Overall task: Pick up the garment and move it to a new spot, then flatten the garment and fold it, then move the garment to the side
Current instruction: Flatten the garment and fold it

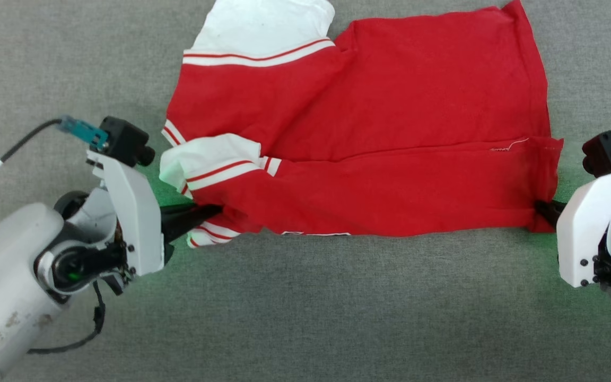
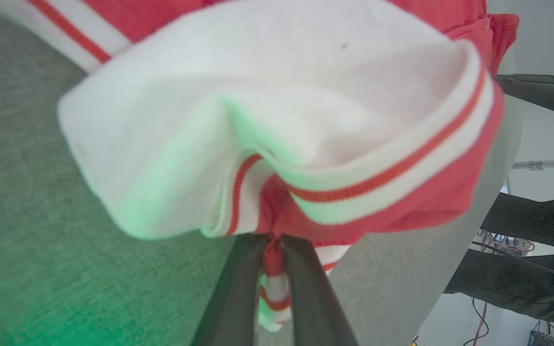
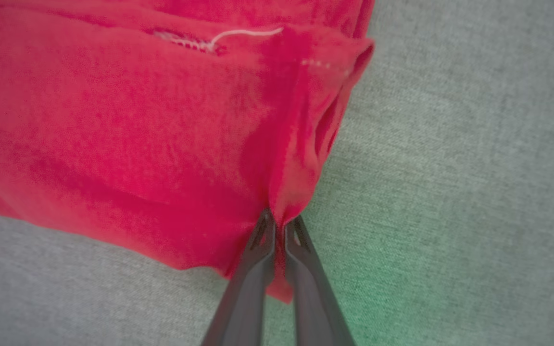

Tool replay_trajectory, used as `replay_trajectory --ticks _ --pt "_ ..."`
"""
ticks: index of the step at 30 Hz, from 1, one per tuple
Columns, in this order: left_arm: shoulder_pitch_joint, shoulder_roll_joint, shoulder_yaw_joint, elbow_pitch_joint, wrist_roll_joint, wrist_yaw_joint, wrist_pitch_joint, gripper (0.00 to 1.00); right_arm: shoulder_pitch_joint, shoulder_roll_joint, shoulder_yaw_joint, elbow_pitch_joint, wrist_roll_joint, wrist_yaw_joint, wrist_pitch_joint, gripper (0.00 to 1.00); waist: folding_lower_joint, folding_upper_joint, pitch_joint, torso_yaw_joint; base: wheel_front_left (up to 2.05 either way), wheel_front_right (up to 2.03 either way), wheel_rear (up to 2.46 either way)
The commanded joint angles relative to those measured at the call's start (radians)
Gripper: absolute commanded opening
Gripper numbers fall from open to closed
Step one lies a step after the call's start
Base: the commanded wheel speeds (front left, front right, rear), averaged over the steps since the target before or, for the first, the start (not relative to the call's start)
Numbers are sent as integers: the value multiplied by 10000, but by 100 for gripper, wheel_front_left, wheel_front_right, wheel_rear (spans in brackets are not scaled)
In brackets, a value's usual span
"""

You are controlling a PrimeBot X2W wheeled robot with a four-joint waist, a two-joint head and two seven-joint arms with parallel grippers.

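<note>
The garment (image 1: pixel 380 132), a red jersey with white sleeves and striped trim, lies partly folded on the grey surface, its near part doubled over. My left gripper (image 1: pixel 215 211) is shut on the garment's collar end at its near left; up close, the left gripper (image 2: pixel 272 238) pinches red cloth and striped trim under a white sleeve (image 2: pixel 258 110). At the near right corner my right gripper (image 1: pixel 541 208) is shut on the red hem. In the right wrist view the right gripper (image 3: pixel 279 222) clamps a bunched fold of the garment (image 3: pixel 128 129).
Grey fabric surface (image 1: pixel 305 307) stretches in front of the garment and on both sides. In the left wrist view, a dark-clad person's limb (image 2: pixel 532 221) and cables show beyond the surface's edge at the right.
</note>
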Motion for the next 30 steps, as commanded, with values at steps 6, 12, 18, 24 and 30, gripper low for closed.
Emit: replay_trajectory --ticks 6,12,18,24,30 --pt "559 348 -239 -523 73 28 -274 0 876 -4 -332 -271 123 -11 -113 0 0 0 -283 61 0 0 0" --pt "1003 1083 -319 -1439 283 26 -838 0 1785 0 -678 -1220 146 -11 -91 0 0 0 -467 160 0 0 0" --pt "1593 1724 -494 -2277 472 24 -1319 0 2926 200 -948 -2264 87 -11 44 0 0 0 -562 228 0 0 0" --pt "2117 2133 -506 -2722 509 46 -1863 0 3758 403 -1053 -2942 22 -11 82 0 0 0 -522 209 0 0 0" --pt "2285 2097 -464 -2737 516 125 -2148 20 3748 546 -1230 -3044 -103 -11 -284 47 0 0 -603 233 0 0 0"
